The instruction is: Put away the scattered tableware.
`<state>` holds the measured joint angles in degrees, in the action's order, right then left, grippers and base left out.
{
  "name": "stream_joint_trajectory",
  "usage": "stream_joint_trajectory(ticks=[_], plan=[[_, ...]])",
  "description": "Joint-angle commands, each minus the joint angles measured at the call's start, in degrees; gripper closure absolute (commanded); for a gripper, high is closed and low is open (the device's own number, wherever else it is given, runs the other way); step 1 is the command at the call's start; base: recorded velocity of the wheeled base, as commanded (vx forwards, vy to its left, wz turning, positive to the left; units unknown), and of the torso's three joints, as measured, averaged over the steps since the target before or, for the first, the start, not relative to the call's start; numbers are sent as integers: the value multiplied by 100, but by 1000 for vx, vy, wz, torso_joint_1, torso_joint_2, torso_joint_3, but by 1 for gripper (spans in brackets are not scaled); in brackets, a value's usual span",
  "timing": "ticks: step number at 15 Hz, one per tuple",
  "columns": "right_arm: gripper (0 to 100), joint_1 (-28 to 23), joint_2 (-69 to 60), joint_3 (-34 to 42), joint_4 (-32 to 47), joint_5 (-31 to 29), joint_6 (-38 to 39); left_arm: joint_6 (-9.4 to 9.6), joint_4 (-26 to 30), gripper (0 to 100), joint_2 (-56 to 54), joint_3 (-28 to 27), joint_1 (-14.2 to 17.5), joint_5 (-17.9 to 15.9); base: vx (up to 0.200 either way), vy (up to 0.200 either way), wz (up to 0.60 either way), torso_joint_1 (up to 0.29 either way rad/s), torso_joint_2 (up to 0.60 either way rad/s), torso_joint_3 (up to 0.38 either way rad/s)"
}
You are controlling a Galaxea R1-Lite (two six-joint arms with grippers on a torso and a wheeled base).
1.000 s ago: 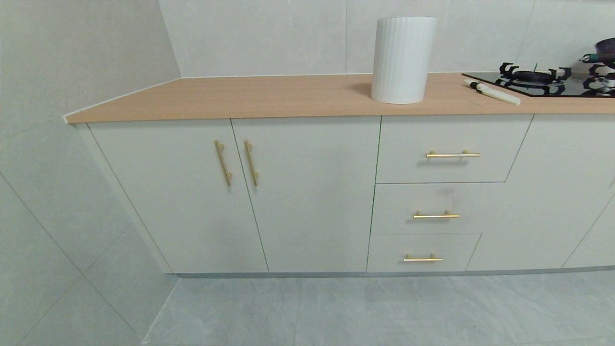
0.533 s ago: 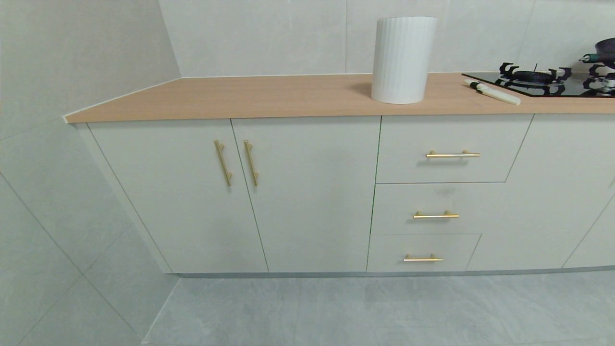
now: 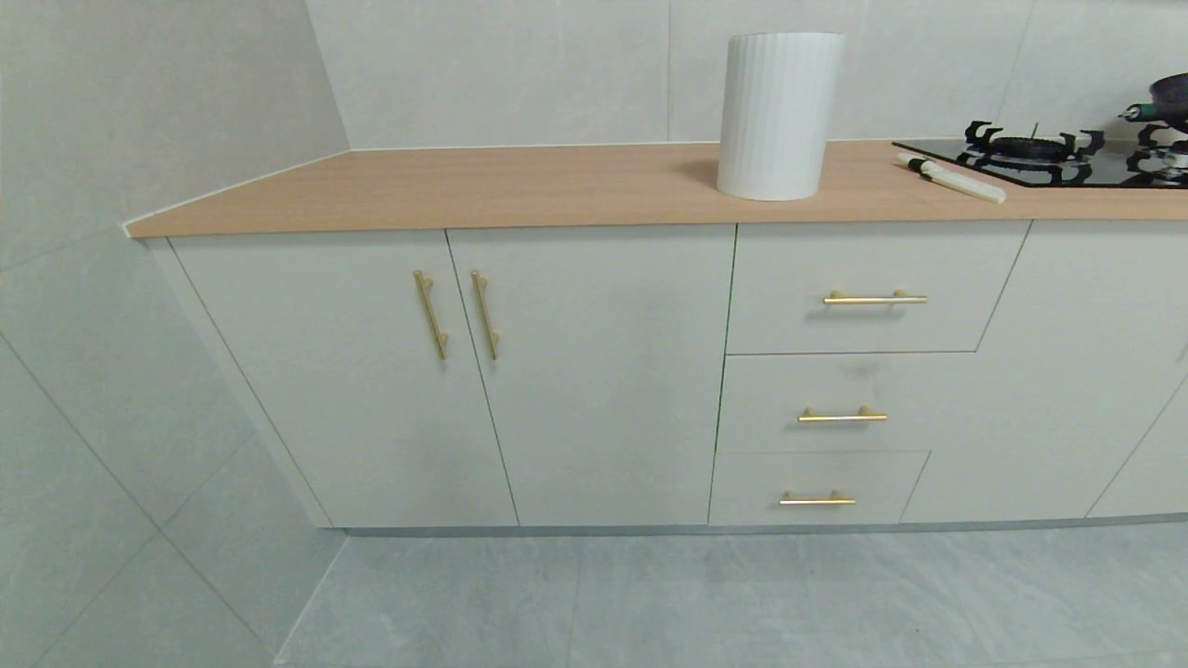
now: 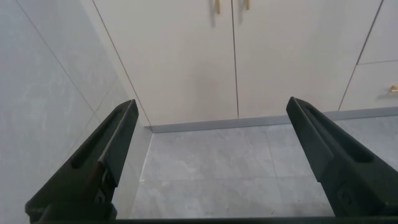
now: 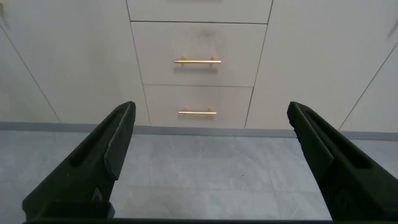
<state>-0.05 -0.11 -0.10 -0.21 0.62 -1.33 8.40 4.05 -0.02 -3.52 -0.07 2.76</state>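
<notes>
Hovering left pincer (image 4: pixel 211 104): jaws spread wide with nothing between them, above the grey tiled floor (image 4: pixel 205 168), facing the double cupboard doors (image 4: pixel 233 56).
Right pincer (image 5: pixel 211 107): equally wide and empty, facing the lower drawers (image 5: pixel 198 59) with their brass bar handles.
Cupboard front: pale and flat, two doors at left and three stacked drawers at right, all closed.
Bench (image 3: pixel 510 186): wood-toned top running into the corner at left.
Knife (image 3: pixel 949 176): cream blade and dark handle, lying flat on the bench just beside the hob's near edge.
Ribbed holder (image 3: pixel 778 116): tall white cylinder standing upright on the bench, left of the knife and apart from it.
Hob (image 3: pixel 1039 174): black glass with black pan supports.
Walls (image 3: pixel 510 65): large pale grey tiles.
</notes>
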Motion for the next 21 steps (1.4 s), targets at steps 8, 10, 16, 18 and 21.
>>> stream_joint_trajectory(ticks=[8, 10, 16, 18, 21], plan=[[0, -4, 20, 10, 21, 8, 1, -66, 0, 0, 2, -8, -1, -21, 50, 0, 0, 0, 1, 0], [0, 5, 20, 10, 21, 8, 19, -93, 0, 0, 2, -8, -1, -21, 200, 0, 0, 2, 0, 0], [0, -4, 20, 10, 21, 17, 27, -102, 0, 0, 2, -8, -1, -21, 200, 0, 0, 4, 3, 2], [0, 5, 20, 10, 21, 17, 27, -102, 0, 0, 2, -8, -1, -12, 200, 0, 0, 10, 0, -2], [0, 5, 20, 10, 12, 17, 27, -110, 0, 0, 2, -8, -1, -21, 200, 0, 0, 7, 1, 4]])
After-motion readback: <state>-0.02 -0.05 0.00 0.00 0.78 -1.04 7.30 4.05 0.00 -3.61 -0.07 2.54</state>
